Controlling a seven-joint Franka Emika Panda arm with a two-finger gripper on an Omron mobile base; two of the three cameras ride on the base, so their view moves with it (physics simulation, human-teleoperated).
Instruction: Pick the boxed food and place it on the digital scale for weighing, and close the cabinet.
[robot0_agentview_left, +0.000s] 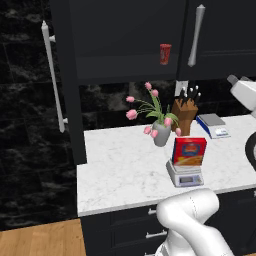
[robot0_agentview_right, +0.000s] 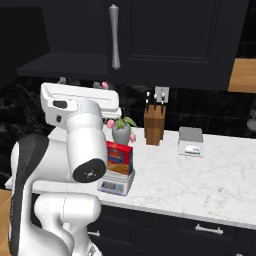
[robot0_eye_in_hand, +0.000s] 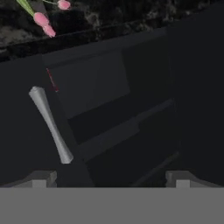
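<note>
In the left base view, the boxed food (robot0_agentview_left: 189, 151) stands upright on the digital scale (robot0_agentview_left: 185, 174), near the front edge of the marble counter (robot0_agentview_left: 115, 165). Behind it we see a vase of pink tulips (robot0_agentview_left: 159, 126), a knife block (robot0_agentview_left: 184, 114) and a flat blue-and-grey device (robot0_agentview_left: 213, 125). The cabinet (robot0_agentview_left: 125, 37) above is open: its left door (robot0_agentview_left: 65, 85) is swung out toward us, and a small red cup (robot0_agentview_left: 165, 53) stands inside on the shelf.

In the right base view, the box and the scale are partly hidden by our own arm, but the box clearly rests on the weighing top. So we judge the placing is done, and only the closing remains.

In the hand view, the gripper (robot0_eye_in_hand: 111, 180) looks into the dark cabinet interior, with a silver bar handle (robot0_eye_in_hand: 50, 124) at the left. The two fingertips (robot0_eye_in_hand: 39, 179) are spread wide apart and hold nothing.

The risk we see is in the swing. If the arm passes low on its way to the open door, it may knock over the tulips or push the box off the scale. If we push the door near its hinge, the fingers may slip.
</note>
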